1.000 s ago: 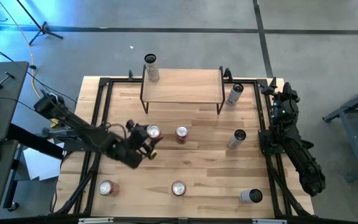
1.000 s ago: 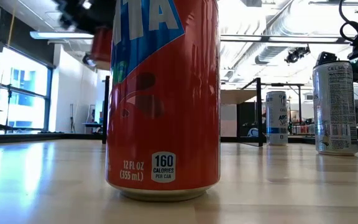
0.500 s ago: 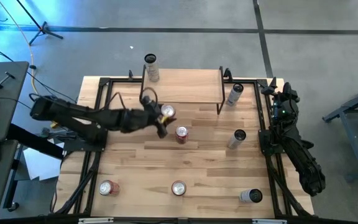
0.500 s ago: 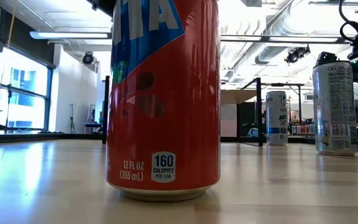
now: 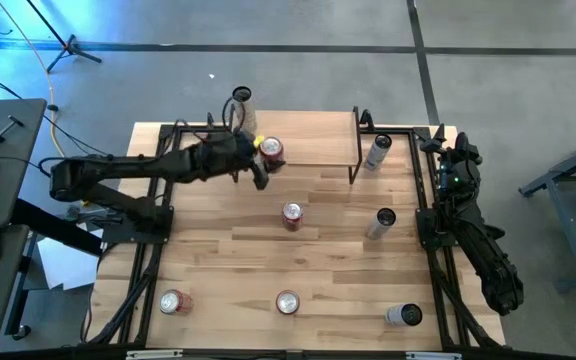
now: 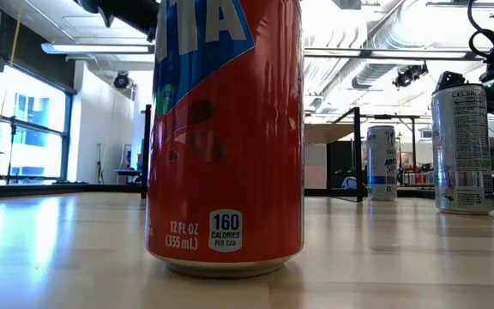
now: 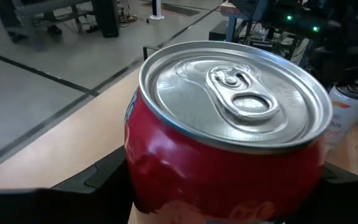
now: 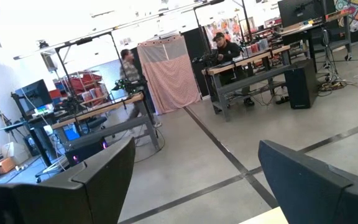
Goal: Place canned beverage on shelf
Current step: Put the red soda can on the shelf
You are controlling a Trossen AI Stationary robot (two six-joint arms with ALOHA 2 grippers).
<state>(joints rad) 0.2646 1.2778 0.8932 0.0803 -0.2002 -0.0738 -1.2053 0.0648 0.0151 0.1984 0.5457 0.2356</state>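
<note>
From above, the left tool (image 5: 258, 160) is closed around a red can (image 5: 271, 151). It holds the can over the left part of the shelf (image 5: 313, 140), a light board on thin black legs at the far side of the tabletop (image 5: 338, 260). A tall pale can (image 5: 244, 108) stands on the shelf's far left corner, just beside the arm. Another red can (image 5: 292, 215) stands on the tabletop in front of the shelf. The right arm is folded at the right edge of the tabletop, and its tool (image 5: 455, 158) grips nothing.

From low down, a big red can (image 6: 225, 137) stands very close and fills the middle. A silver can (image 6: 462, 148) stands off to the right.

From the left wrist, the red can (image 7: 229, 143) fills the view, silver top up, with dark fingers (image 7: 98, 177) on both sides of it.

From the right wrist, two dark fingers (image 8: 303, 171) stand apart with nothing between them. People (image 8: 225, 46) are far off in the room.
</note>
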